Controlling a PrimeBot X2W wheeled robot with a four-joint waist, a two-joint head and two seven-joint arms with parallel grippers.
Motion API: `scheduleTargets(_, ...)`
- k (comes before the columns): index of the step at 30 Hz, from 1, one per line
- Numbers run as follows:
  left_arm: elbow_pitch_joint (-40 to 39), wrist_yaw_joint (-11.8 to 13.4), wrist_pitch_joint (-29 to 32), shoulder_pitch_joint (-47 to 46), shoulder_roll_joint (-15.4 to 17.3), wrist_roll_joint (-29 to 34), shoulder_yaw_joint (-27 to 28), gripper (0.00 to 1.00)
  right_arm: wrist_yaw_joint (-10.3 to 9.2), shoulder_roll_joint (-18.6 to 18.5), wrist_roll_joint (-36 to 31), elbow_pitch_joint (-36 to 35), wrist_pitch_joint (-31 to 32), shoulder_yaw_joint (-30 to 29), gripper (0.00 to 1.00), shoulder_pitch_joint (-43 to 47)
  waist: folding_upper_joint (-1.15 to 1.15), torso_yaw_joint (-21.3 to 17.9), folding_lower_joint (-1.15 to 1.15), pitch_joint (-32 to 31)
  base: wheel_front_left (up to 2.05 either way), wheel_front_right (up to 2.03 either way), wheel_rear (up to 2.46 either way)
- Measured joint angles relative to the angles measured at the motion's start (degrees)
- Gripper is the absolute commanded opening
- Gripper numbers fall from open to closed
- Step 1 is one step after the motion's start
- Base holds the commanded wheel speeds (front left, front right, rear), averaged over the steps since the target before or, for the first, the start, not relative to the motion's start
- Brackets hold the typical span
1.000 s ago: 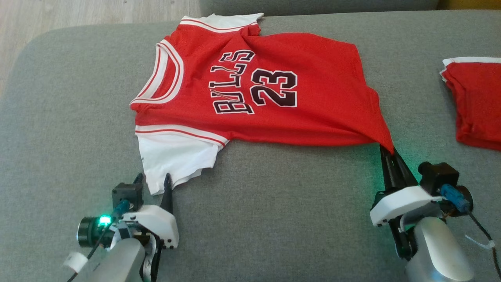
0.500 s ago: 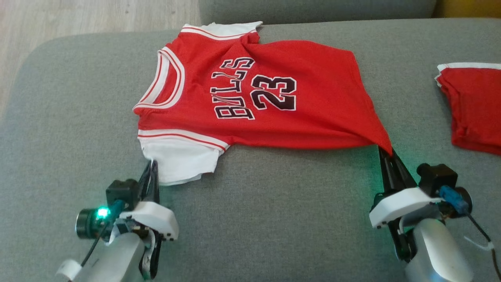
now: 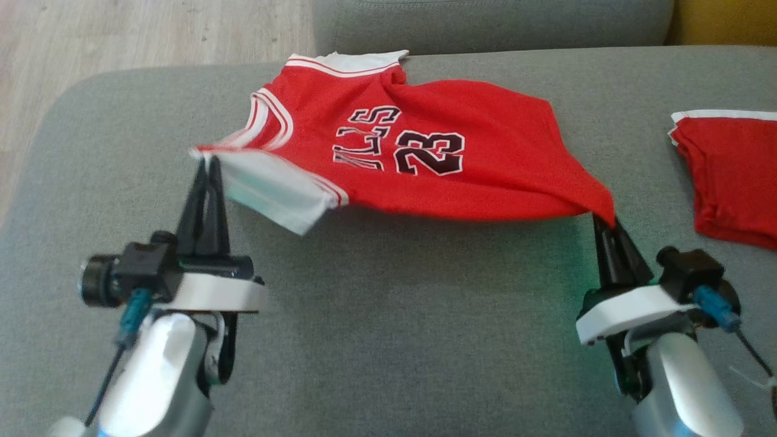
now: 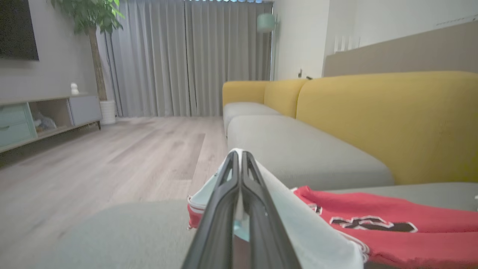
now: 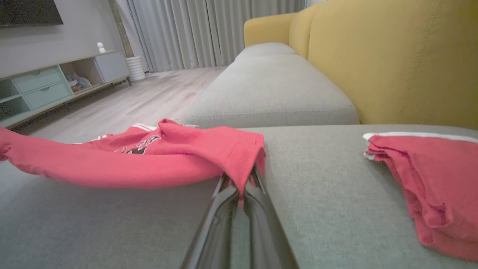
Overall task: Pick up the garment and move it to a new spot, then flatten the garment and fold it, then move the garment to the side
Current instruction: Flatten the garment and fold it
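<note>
The garment (image 3: 461, 182) is a red jersey with white sleeves and a black "23", spread across the grey cushion (image 3: 388, 315). My left gripper (image 3: 206, 161) is shut on the near white sleeve (image 3: 273, 188), which it holds up off the cushion; the left wrist view has the white cloth (image 4: 298, 224) draped over the closed fingers (image 4: 224, 209). On the right, my right gripper (image 3: 607, 221) is shut on the jersey's red bottom corner, raised slightly. That same corner (image 5: 242, 157) hangs over the fingertips in the right wrist view.
A second red garment (image 3: 734, 176) with white trim lies folded at the cushion's right edge. Wooden floor (image 3: 121, 36) lies beyond the cushion's far left corner. Another grey cushion (image 5: 269, 89) and a yellow sofa back (image 5: 392, 59) stand behind.
My left gripper closed on the white sleeve, then lifted it up and away from me. The near edge of the jersey has risen off the cushion. The camera tilted slightly.
</note>
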Motion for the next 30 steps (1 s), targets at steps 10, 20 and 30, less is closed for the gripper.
scheduleTargets(10, -20.8, -1.3, -0.2, 2.1, -2.0, 4.9, 10.1, 0.0, 0.0, -0.9, 1.5, -14.1, 4.9, -1.0, 0.0, -1.6, 0.0, -1.1, 0.0, -2.0, 0.0, 0.0, 0.0)
scheduleTargets(20, -34.3, -4.7, -0.3, 0.4, -4.0, 7.0, 15.2, 0.0, 0.0, -6.2, 7.7, -35.3, 17.3, -3.3, 0.0, -1.5, 0.0, -1.4, -0.01, -1.7, 0.0, 0.0, 0.0)
scheduleTargets(30, -19.7, -10.4, 11.2, -28.2, 1.3, 4.6, 16.0, 0.0, 0.0, -9.3, 12.2, -37.5, 31.2, -3.8, 0.0, -22.8, 0.0, -1.6, 0.01, 8.3, 0.0, 0.0, 0.0)
